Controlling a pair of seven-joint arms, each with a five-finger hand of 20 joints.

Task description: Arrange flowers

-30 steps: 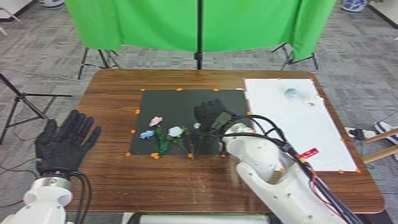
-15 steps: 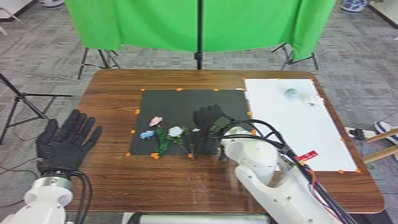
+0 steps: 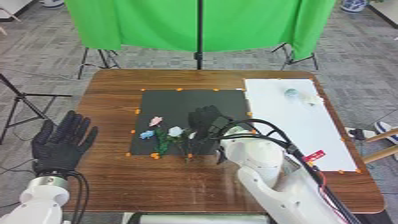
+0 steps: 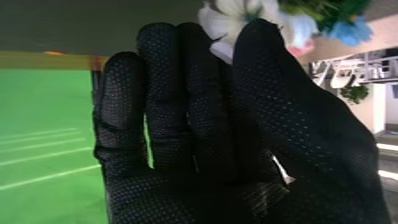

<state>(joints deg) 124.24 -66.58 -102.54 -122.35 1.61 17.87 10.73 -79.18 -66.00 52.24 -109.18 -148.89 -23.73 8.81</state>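
In the head view, my right hand [image 3: 204,119] is over the right part of the black mat [image 3: 169,102], its fingers half curled, close to the white flower [image 3: 175,131]. A pink flower [image 3: 156,121] and a blue flower [image 3: 147,134] are left of it, with green stems [image 3: 163,145] toward the mat's near edge. In the right wrist view, the right hand [image 4: 213,135] has half-curled fingers; white petals [image 4: 233,19] show beyond the fingertips, near a blue flower [image 4: 351,31]. My left hand [image 3: 60,145] hovers off the mat at the table's left edge, fingers spread.
A white sheet [image 3: 293,120] lies on the right side of the brown table [image 3: 115,185], with pale blue and white flowers [image 3: 291,93] on its far part. Orange tape pieces mark the mat and sheet edges. A green cloth [image 3: 151,25] hangs behind the table.
My right hand has shifted a little to the left and nearer, toward the white flower. The left hand has moved slightly leftward.
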